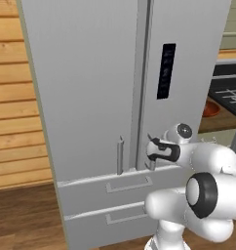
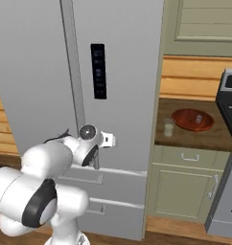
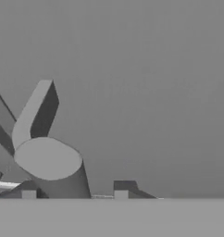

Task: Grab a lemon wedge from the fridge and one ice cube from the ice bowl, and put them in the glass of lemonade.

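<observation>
The grey fridge [image 1: 90, 73] [image 2: 130, 72] stands with both doors shut, so the lemon wedge is hidden. My gripper [image 1: 150, 146] [image 3: 75, 194] is at the upper end of the right door's bar handle [image 3: 48, 159]. Its fingertips straddle the handle: the left one sits against it, while a narrow gap shows beside the right one. The reddish-brown ice bowl [image 2: 192, 119] sits on the counter to the right of the fridge, with a pale ice cube [image 2: 199, 118] in it. The small glass of lemonade [image 2: 168, 127] stands just left of the bowl.
The left door's handle [image 1: 120, 155] hangs just left of my hand. Two fridge drawers [image 1: 120, 188] lie below the doors. A dark stove [image 2: 230, 105] borders the counter [image 2: 194, 136] on the right, with beige cabinets [image 2: 185, 186] under it. A wood-panel wall [image 1: 15, 112] is left of the fridge.
</observation>
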